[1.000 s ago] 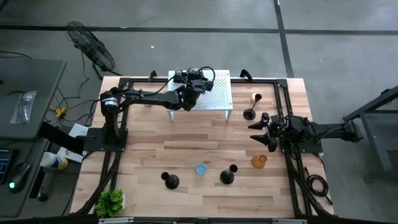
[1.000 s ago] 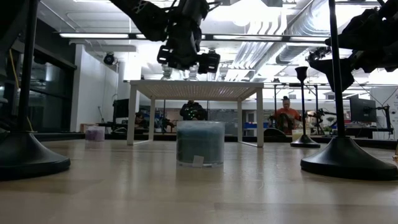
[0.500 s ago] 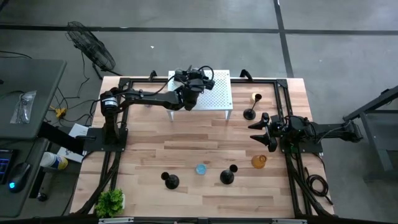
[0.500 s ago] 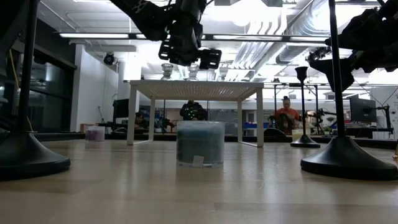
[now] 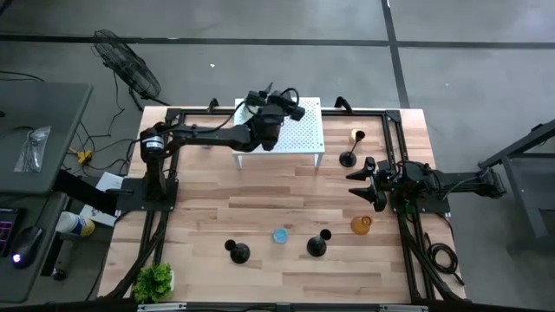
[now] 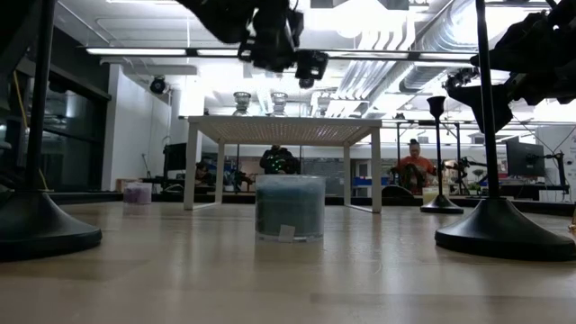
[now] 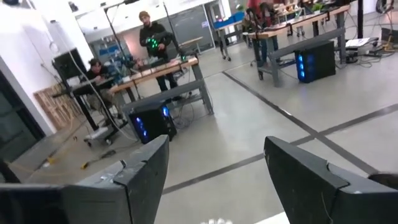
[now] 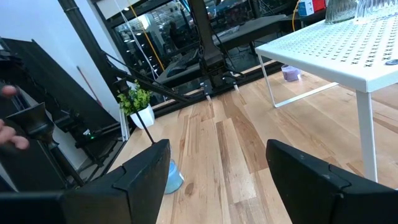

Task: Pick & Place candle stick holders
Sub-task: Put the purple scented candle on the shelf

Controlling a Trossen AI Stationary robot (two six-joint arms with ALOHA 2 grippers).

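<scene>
My left gripper (image 5: 276,106) is open and empty, high above the white perforated stand (image 5: 303,130); it also shows in the low view (image 6: 290,54). Three glass cups (image 6: 279,103) stand on the stand's top. Black holders stand on their round bases near the front (image 5: 236,252), (image 5: 317,245) and beside the stand (image 5: 348,159). A blue cup (image 5: 279,235), an amber cup (image 5: 361,225) and a yellow cup (image 5: 358,137) stand on the table. My right gripper (image 5: 362,180) waits open at the right side.
A small green plant (image 5: 154,281) stands at the front left corner. A purple cup (image 8: 290,73) stands on the table behind the stand's left leg. Black frame rails (image 5: 395,139) run along the table's sides. People show in the room beyond the table.
My left gripper has risen from just above the glass cups on the stand and gone a little toward the table's far edge. The cups stay standing on the stand.
</scene>
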